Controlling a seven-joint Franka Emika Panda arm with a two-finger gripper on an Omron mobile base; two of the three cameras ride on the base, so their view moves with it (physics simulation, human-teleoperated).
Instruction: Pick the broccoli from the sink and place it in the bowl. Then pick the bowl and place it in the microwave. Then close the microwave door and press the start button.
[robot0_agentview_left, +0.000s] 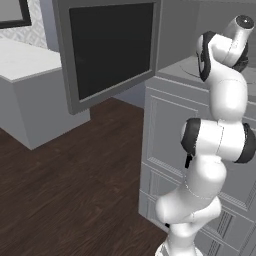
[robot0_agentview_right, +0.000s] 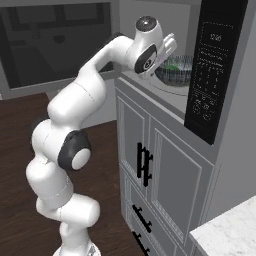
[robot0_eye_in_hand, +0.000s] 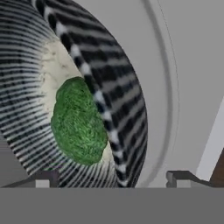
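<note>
The gripper (robot0_eye_in_hand: 113, 177) sits inside the mouth of the microwave with its two dark fingertips spread wide apart and the bowl's wall between them, not touching. The microwave (robot0_agentview_right: 172, 95) is a grey box built in above panelled cabinets (robot0_agentview_right: 165, 170), with a dark control panel (robot0_agentview_right: 212, 70) down its right side. The microwave door (robot0_agentview_left: 107, 50), wide and grey-framed with nearly black glass, stands swung fully open to the left over the dark wood floor (robot0_agentview_left: 60, 190). The white arm (robot0_agentview_right: 75, 130) rises from the floor and bends at the top so its hand reaches into the opening. Inside, on the pale floor with its round turntable plate (robot0_eye_in_hand: 168, 87), rests the bowl (robot0_eye_in_hand: 116, 100), dark with pale streaks outside and whitish within. The broccoli (robot0_eye_in_hand: 78, 122), a small bumpy green lump, lies in the bowl. By the look of it, the broccoli and bowl steps are done; what remains is drawing the arm out, shutting the door and pressing start.
</note>
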